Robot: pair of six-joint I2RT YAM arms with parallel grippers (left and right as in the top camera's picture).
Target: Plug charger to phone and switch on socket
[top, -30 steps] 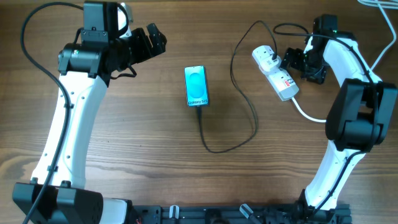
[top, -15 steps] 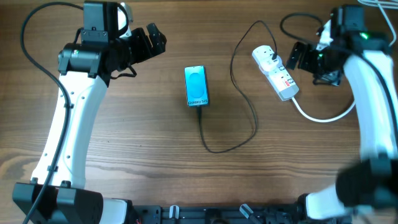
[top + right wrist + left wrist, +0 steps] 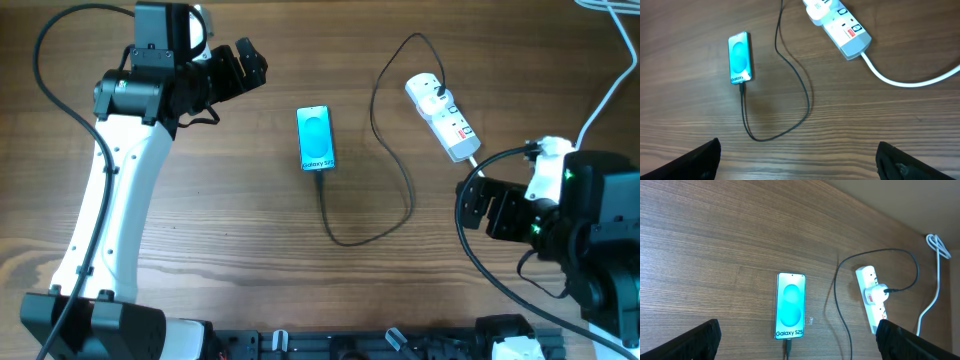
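- My left gripper (image 3: 250, 62) is spread wide, empty; the phone (image 3: 790, 305) lies well ahead, between its fingers.
- My right gripper (image 3: 473, 207) gapes wide, empty; the socket (image 3: 842, 25) sits well ahead, charger (image 3: 807, 102) running from it to the phone's bottom edge.

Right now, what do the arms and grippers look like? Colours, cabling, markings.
Left arm: white links, black joint housings, with a thin black cable arching off it. Right arm: mostly black housing seen from overhead, with a white piece, a small green light and a looping black cable. The left gripper and right gripper are black and two-fingered. No readable markings.
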